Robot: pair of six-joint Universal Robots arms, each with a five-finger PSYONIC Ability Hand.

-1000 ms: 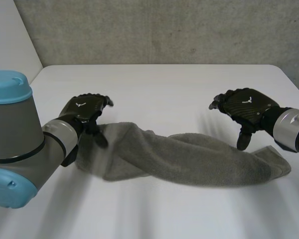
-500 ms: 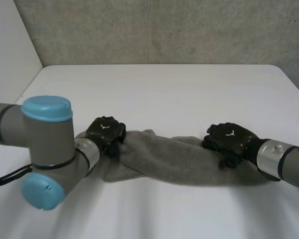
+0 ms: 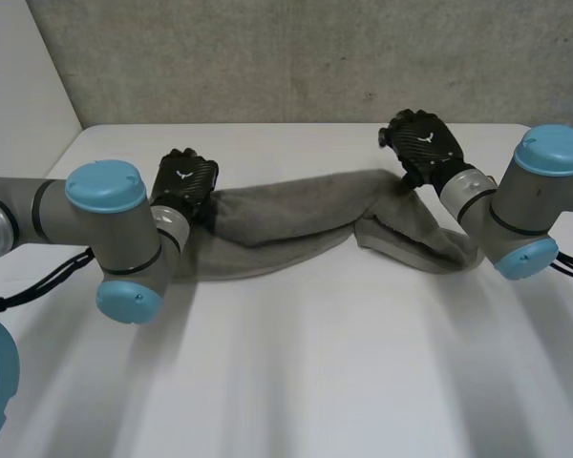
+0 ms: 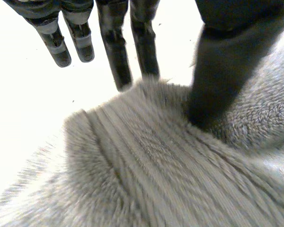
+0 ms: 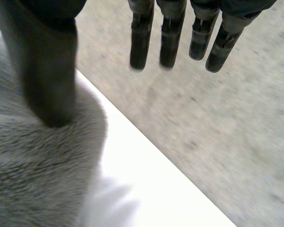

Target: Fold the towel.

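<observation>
A grey towel (image 3: 286, 218) lies stretched crosswise over the far half of the white tabletop (image 3: 296, 372), bunched into a long, loose roll between the two hands. The left hand (image 3: 186, 181) is at the towel's left end. In its wrist view the thumb (image 4: 217, 71) presses down into the pile, two straight fingers (image 4: 118, 56) meet the cloth's edge, and the other fingers point out over the bare tabletop, so it pinches the towel. The right hand (image 3: 422, 141) is near the right end, close to the tabletop's far edge by the grey wall (image 3: 296, 57). Its thumb (image 5: 47, 71) is against the towel (the cloth rises toward it there), and its straight fingers (image 5: 141, 42) stand clear of the cloth. Past that hand, the rest of the towel trails back beside the right arm.
</observation>
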